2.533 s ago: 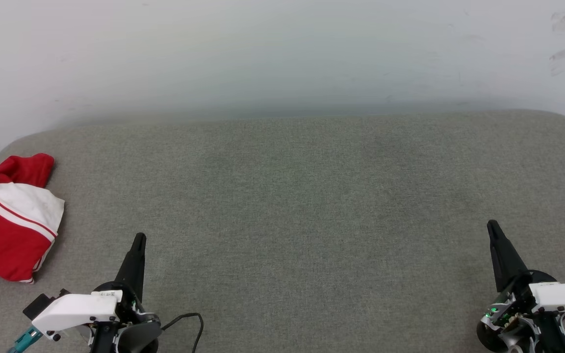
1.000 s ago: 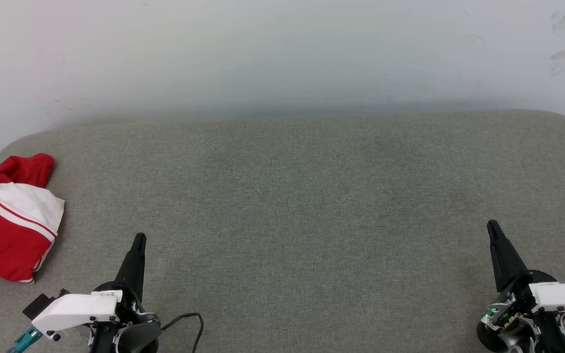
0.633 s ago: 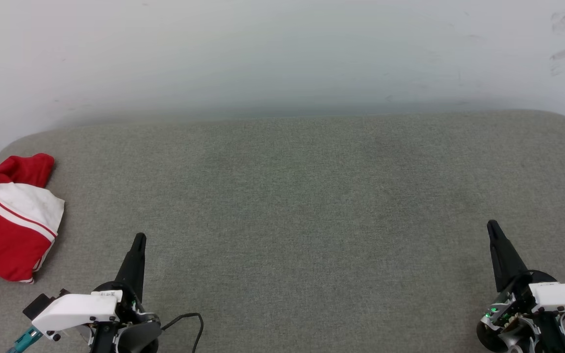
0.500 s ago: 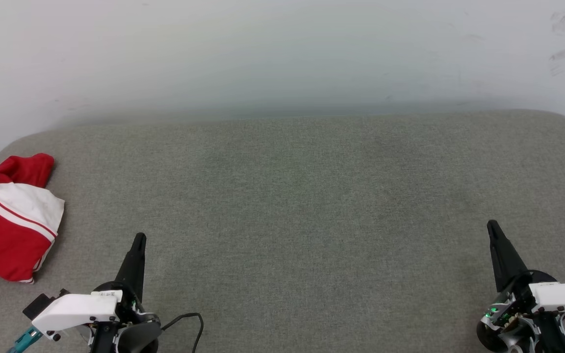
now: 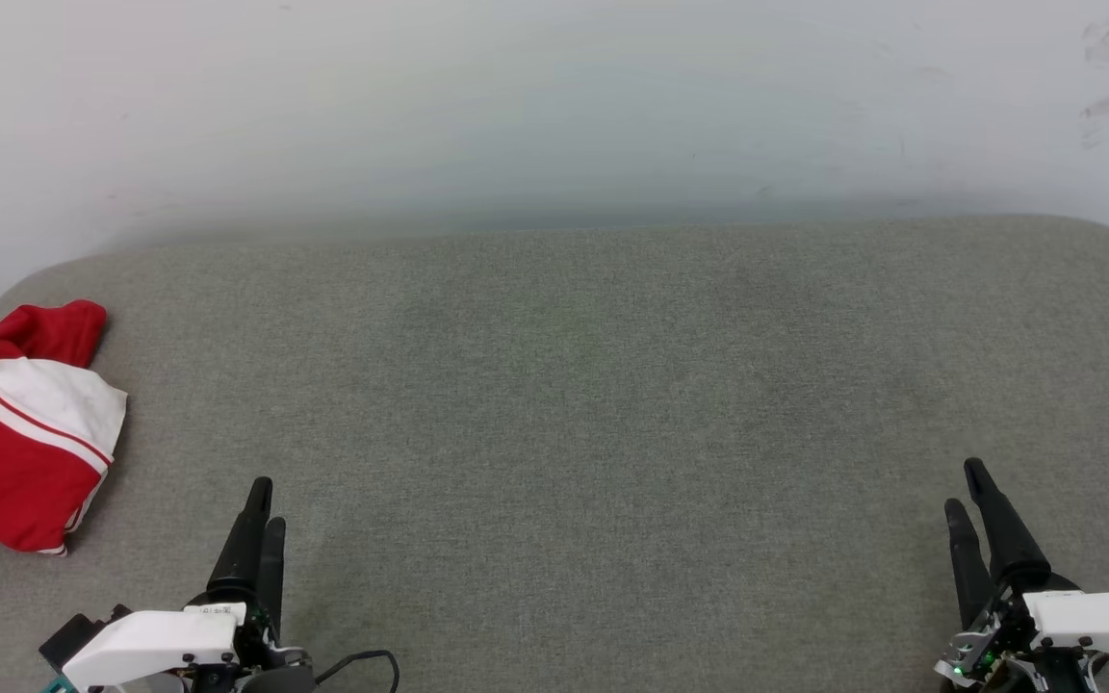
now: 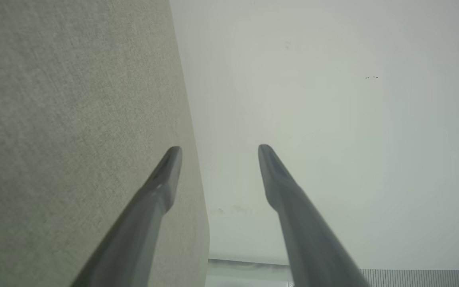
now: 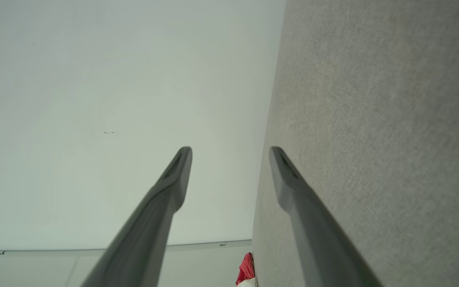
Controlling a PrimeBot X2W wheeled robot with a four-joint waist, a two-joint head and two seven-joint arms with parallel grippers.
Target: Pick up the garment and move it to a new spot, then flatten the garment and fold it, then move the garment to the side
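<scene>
The red and white garment (image 5: 20,433) lies bunched in a heap at the left edge of the grey padded surface (image 5: 593,385), partly running out of the head view. Nothing touches it. The rest of the surface, up to the white wall (image 5: 516,96) along its far edge, is bare.

The left gripper (image 5: 268,502) sits near the front edge, toward the left corner, well apart from the garment. Its fingers are spread and hold nothing. The right gripper (image 5: 963,484) sits near the front right corner, with its fingers likewise parted and empty.

The first step, picking the garment up, looks not yet begun. The next move probably falls to the left arm, which is the nearer one. It would need to swing out toward the left edge, come down over a raised fold of cloth and close on it. A shallow pinch could catch only the top layer, so the heap might drag rather than lift.
</scene>
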